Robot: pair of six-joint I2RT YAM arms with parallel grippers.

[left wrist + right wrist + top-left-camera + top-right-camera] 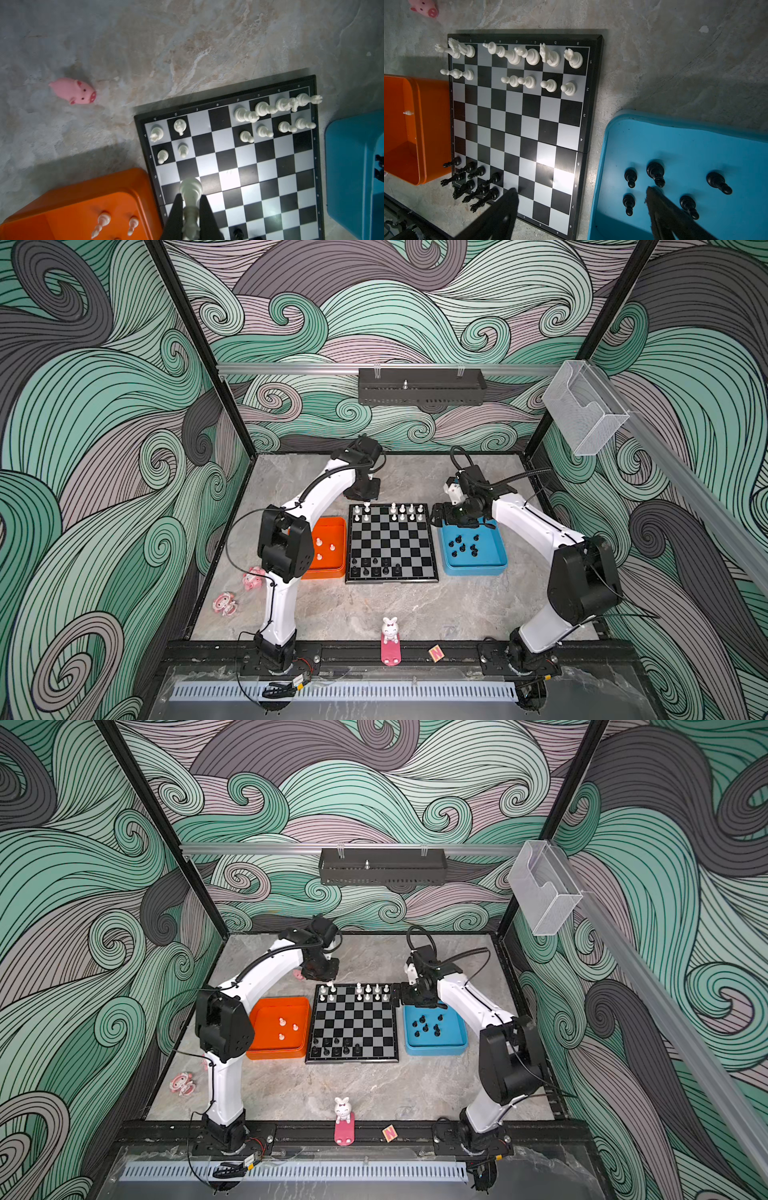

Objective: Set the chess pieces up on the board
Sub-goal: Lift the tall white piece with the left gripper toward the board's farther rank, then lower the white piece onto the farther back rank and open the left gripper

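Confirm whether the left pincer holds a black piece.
No, the left pincer is shut on a white chess piece over the chessboard.

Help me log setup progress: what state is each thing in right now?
Left gripper: shut on a white piece.
Right gripper: open, empty.
Board: partly set, both sides incomplete.
Orange tray: holds three white pieces.
Blue tray: holds several black pieces.

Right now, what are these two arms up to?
They're setting up a chessboard. The left gripper is shut on a white piece above the board's far-left corner; three more white pieces sit in the orange tray. The right gripper hangs open by the blue tray, which holds loose black pieces. Both sides are only partly filled.
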